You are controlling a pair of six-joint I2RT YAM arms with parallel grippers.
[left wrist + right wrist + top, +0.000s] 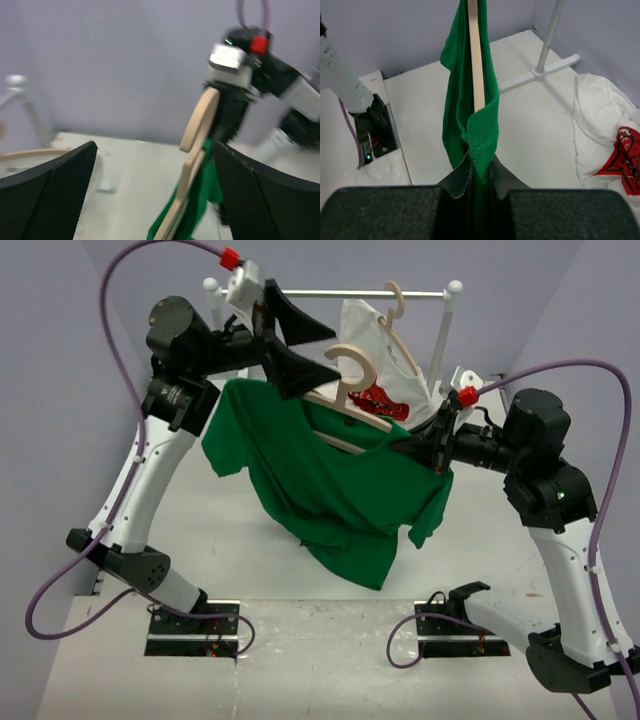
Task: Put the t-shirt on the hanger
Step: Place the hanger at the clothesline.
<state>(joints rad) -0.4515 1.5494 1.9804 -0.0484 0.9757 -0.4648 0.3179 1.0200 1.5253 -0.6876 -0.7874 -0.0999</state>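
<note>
While right gripper point(480, 170) pinches limp green cloth t-shirt point(330, 490), left gripper point(335, 353) gapes
I'd take the stiff pale-wood hanger point(350, 405) by its hook

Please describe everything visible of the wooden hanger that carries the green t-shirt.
The hanger is pale wood, with curved shoulders, a lower bar and a rounded hook. It is in the air above the table, the green t-shirt draped over it. The right gripper, fingers shut, pinches the cloth at one end; the open left gripper flanks the hook, apparently without touching.
</note>
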